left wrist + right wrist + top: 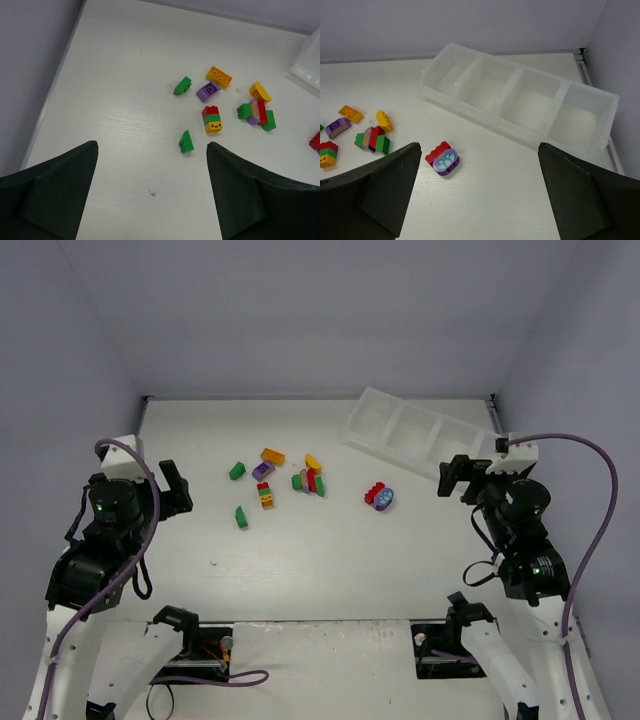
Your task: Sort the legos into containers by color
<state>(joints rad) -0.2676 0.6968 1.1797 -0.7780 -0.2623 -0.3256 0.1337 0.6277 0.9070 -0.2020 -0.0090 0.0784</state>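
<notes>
Legos lie scattered mid-table: a green brick (241,517), another green one (237,471), an orange brick (272,455), a purple brick (263,470), a red-green-yellow stack (265,495), a mixed cluster (310,480), and a red brick (374,493) touching a rounded purple piece with pale top (384,499). The translucent four-compartment tray (365,410) lies slanted at the back right, empty. My left gripper (176,485) is open above the table's left side; the near green brick (186,141) lies ahead of it. My right gripper (458,476) is open, with the purple piece (445,161) ahead left.
Grey walls enclose the table on three sides. The tray (530,135) reaches the right wall. A metal rail (583,70) runs along the table's right edge.
</notes>
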